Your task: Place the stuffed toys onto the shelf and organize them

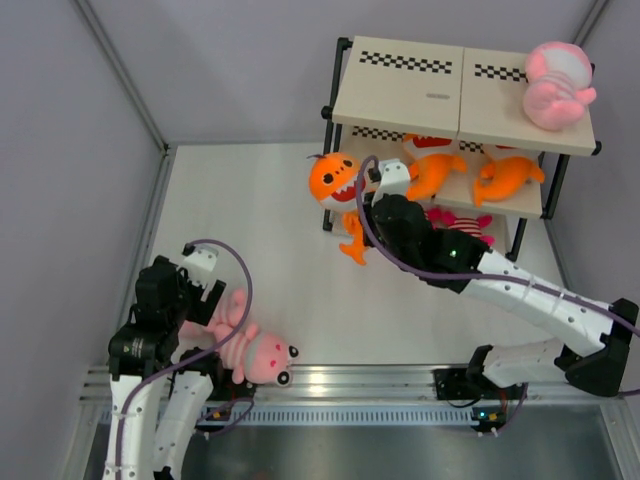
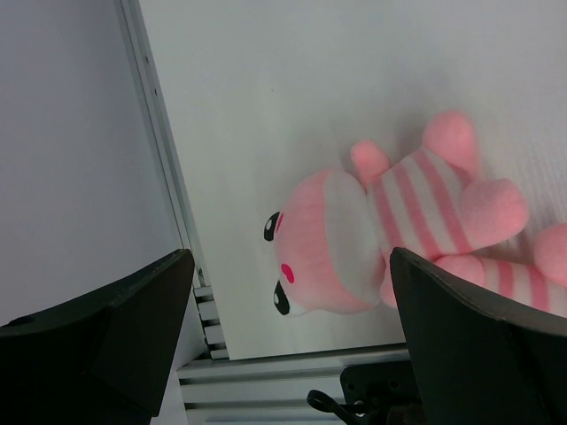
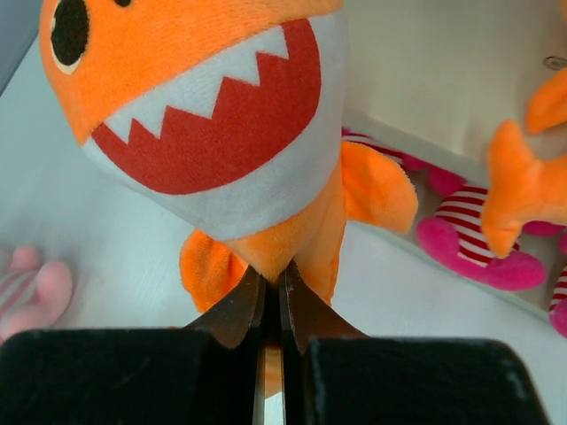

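Observation:
An orange shark (image 1: 335, 178) (image 3: 204, 106) with a white toothy mouth hangs left of the shelf (image 1: 440, 95). My right gripper (image 1: 362, 200) (image 3: 273, 282) is shut on the plush under its belly. A pale pink striped doll (image 1: 250, 350) (image 2: 354, 239) lies on the floor near the front rail. My left gripper (image 1: 200, 300) (image 2: 291, 258) is open over it, both fingers well above the doll, not touching. Another pink doll (image 1: 555, 85) lies on the top board. Two orange sharks (image 1: 432, 172) (image 1: 508, 175) sit on the middle tier, and a magenta creature (image 1: 455, 220) (image 3: 478, 243) sits on the bottom tier.
Grey walls enclose the white floor on the left (image 1: 80, 150) and at the back. An aluminium rail (image 1: 380, 380) (image 2: 292, 376) runs along the near edge, beside the pink doll. The shelf's black front-left post (image 1: 328, 170) stands close behind the held shark.

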Controlling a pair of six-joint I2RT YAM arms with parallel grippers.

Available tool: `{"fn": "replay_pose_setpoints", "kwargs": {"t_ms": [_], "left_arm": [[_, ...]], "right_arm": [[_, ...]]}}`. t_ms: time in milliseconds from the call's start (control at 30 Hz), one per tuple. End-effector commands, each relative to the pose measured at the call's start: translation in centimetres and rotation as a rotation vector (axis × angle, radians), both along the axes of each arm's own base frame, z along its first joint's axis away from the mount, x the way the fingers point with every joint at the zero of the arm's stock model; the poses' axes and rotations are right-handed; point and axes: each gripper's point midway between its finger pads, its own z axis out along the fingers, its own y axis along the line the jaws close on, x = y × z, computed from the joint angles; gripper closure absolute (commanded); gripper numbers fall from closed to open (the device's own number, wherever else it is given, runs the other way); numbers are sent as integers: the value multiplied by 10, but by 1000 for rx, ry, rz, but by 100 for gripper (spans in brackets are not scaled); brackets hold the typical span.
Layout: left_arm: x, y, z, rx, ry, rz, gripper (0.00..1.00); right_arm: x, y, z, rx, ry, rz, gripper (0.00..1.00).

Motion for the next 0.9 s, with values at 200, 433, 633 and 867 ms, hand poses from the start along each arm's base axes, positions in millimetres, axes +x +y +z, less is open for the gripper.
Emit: {"fn": "replay_pose_setpoints", "kwargs": {"t_ms": [200,433,633,867], "left_arm": [[2,-1,13,-8,-46,-1,1],[1,0,11,-3,-43,0,1],[1,0,8,0,-39,-1,1],[0,1,6,7,-37,0,1]], "right_arm": [[66,-42,18,122,-58,-291,100],[92,-49,17,194,-69,-400,100],[112,-45,37,294,-150,-480,90],[133,-42,46,369,-205,-550,81]]}}
